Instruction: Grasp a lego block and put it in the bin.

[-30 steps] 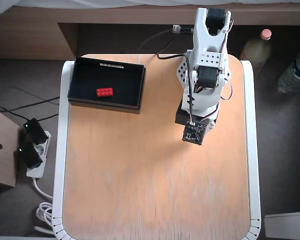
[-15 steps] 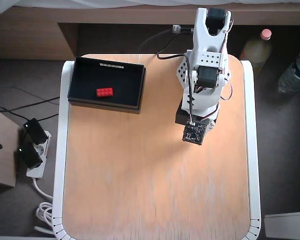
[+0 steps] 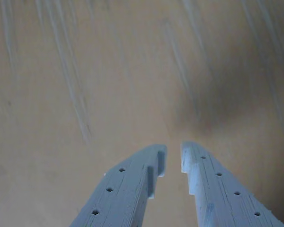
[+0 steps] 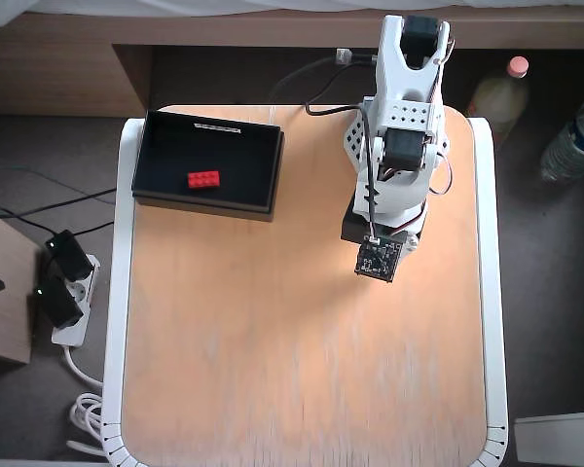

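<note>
Inside the bin (image 4: pixel 165 136), near the middle of its dark floor, lies the lego block (image 4: pixel 203 178): a small bright red rectangular brick, long side roughly parallel to the bin's long walls, touching no wall. Only the overhead view shows it; the wrist view holds neither block nor bin.

The bin is a shallow black rectangular tray with low walls and a thin pale strip along its far long rim. It sits at the table's (image 4: pixel 273 370) upper-left corner in the overhead view, slightly skewed to the table edge.

The table has a light orange wood-grain top with pale streaks and a white rim with rounded corners.

The arm (image 4: pixel 401 146), white plastic with perforated panels and black motors, stands to the right of the bin, well apart from it, folded over its base. A small dark circuit board (image 4: pixel 379 260) shows at its low end in the overhead view, and the fingers are hidden beneath.

The wrist view alone shows the gripper (image 3: pixel 173 158): two pale blue-grey printed fingers (image 3: pixel 128 184) with small holes and layered ridges, tips nearly together with a narrow gap, nothing between them, over blurred bare tabletop.
</note>
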{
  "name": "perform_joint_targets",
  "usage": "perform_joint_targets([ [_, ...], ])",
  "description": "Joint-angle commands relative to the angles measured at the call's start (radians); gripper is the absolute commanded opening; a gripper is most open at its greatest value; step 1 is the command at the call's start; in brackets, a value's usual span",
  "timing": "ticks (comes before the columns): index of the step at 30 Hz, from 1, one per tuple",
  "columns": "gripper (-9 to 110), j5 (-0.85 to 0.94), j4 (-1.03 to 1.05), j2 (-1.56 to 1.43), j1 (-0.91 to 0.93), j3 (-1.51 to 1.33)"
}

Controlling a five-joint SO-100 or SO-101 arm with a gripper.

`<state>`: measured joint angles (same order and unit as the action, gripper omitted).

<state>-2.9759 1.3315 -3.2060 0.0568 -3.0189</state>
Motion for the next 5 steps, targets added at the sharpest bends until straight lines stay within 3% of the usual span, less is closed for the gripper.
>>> perform_joint_targets([
  [1,0,0.005,0.009,-0.089,0.005,-0.155],
  [5,0,0.005,0.009,-0.089,0.005,-0.155],
])
